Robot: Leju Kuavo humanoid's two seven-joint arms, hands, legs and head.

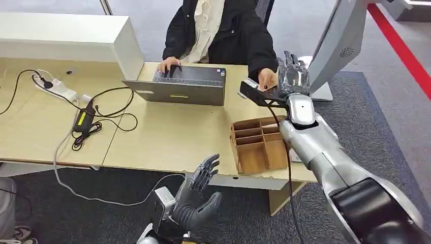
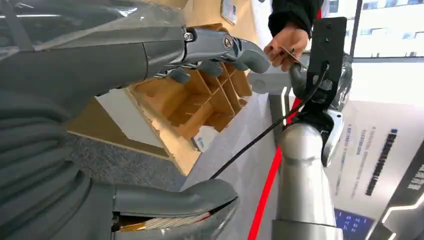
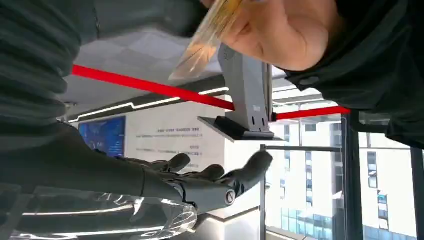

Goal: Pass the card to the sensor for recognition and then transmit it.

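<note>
Left hand (image 1: 201, 195): on the near, left side of the wooden divider box (image 1: 259, 145), low in front of the counter (image 1: 167, 137); fingers spread, palm bare, holding nothing.

Wooden divider box: on the counter's near edge, compartments open to the top; no card can be made out in them.

Card (image 3: 205, 45): beyond the box, off the counter, pinched in a seated person's hand (image 1: 267, 79). It is a thin, yellowish, see-through strip held edge-on.

Right hand (image 1: 293, 76): raised beyond the box, just beside the person's hand on its right; fingers fanned apart with nothing between them. Whether the thumb touches the card cannot be told.

White terminal (image 1: 338, 48): right of the box and behind the right hand, on a flat foot. It is probably the sensor, though its reading face cannot be seen.

Step in hand: judged to be the exchange of the card between the person and the right hand.

Doing it well: bring thumb and a finger onto the card's two flat faces, on the part clear of the person's fingers. Press them together before the person lets go.

Grip: the card looks slick and thin, so a pinch well in from the edge should stop it swivelling.

Carry: keep the card flat to the terminal when it is presented, with its face uncovered.

Risk: closing on the person's fingers, or catching only a corner so the card drops behind the box.

Left arm: best kept low, away from the box.
</note>
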